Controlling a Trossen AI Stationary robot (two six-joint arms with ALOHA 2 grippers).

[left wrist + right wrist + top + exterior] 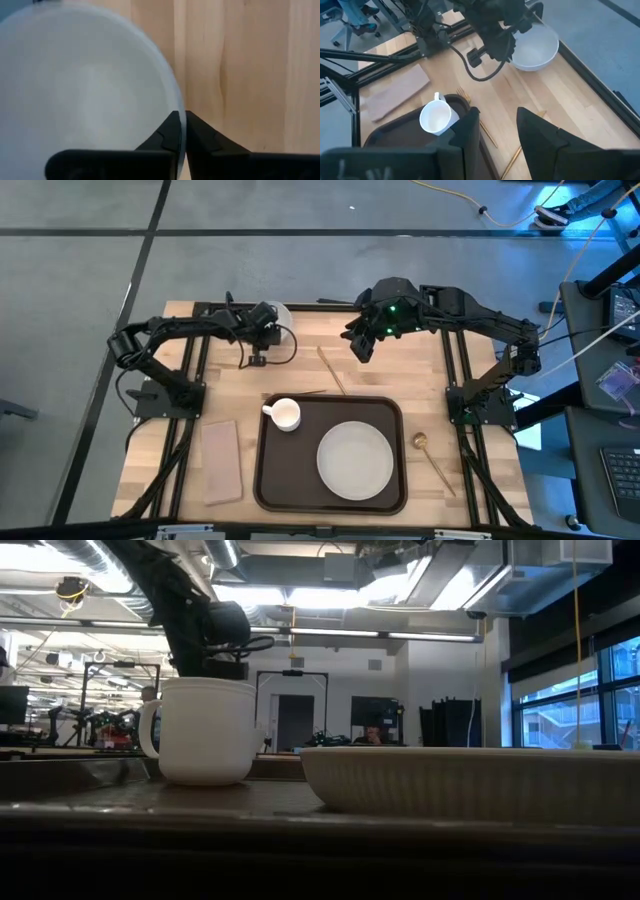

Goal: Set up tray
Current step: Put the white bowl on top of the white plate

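Left gripper (181,131) clamped on rim of white bowl (536,48) at far table edge, right gripper (362,346) hovering far-centre, fingers apart, empty, tray (270,480) holding mug (286,414) and plate (355,460)

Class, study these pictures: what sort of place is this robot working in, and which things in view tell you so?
Probably an open-plan lab or workshop inside an office building. The wooden table stands on a bare grey floor, exposed ducts and strip lights run overhead, and an office chair sits beside it.

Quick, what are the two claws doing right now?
Left gripper: shut on the white bowl's rim.
Right gripper: open, holding nothing.
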